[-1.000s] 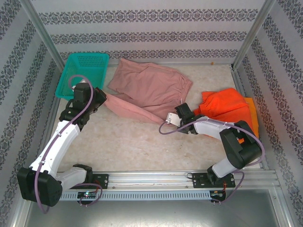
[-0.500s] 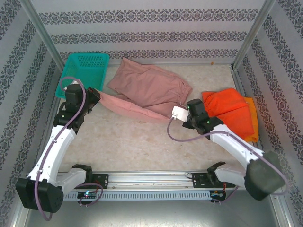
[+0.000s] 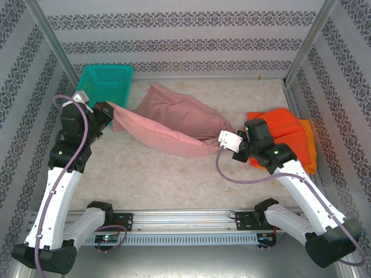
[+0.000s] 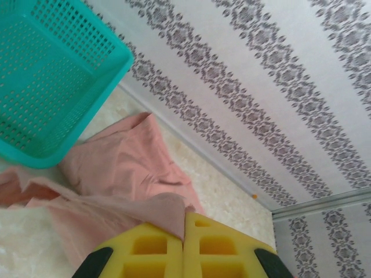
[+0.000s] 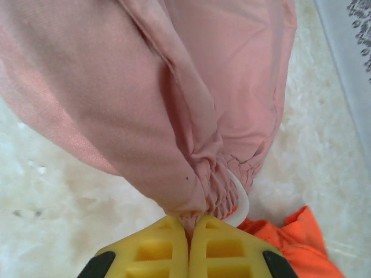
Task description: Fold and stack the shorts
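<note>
Pink shorts [image 3: 179,116], red-orange shorts [image 3: 279,124], yellow-orange shorts [image 3: 311,145] make three (basket [image 3: 113,81]: one).

Bright, even, diffuse light falls from overhead in all three views. From above, the pale desk [image 3: 168,174] looks slightly washed out, with only a soft, faint shadow under the pink shorts [image 3: 174,124]. That picture is sharp, though the frame posts [image 3: 49,40] lean outward towards the corners. In the left wrist view the wall [image 4: 243,87] is crisp at centre and smears towards the upper right. The left hand [image 4: 184,226], close to the lens, is soft. In the right wrist view the cloth is mildly blurred, the desk shows white glare patches, and the far wall corner is out of focus.
</note>
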